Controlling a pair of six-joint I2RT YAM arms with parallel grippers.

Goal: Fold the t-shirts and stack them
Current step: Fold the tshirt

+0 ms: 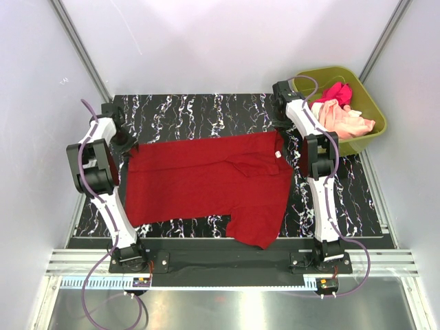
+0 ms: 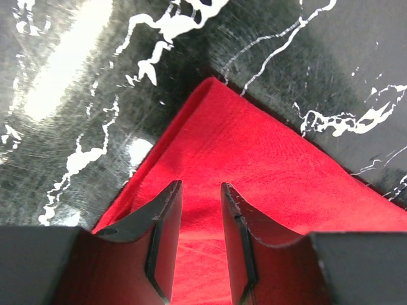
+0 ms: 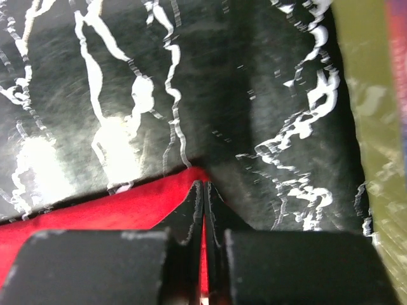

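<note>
Because the red t-shirt (image 1: 206, 182) beside the green tub (image 1: 368, 139) is soft and floppy, corners hold best: the right gripper (image 3: 205, 185) pinches the one nearest the tub; the left gripper (image 2: 201, 187) hangs open over the farthest.

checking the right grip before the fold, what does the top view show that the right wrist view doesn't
Only the top view: the whole deep red t-shirt spread out, the left gripper at its far-left corner, the peach t-shirt in the tub. Only the right wrist view: the right gripper closed on the cloth edge. Both: the shirt's far-right corner, the marbled table, the tub's wall.
</note>
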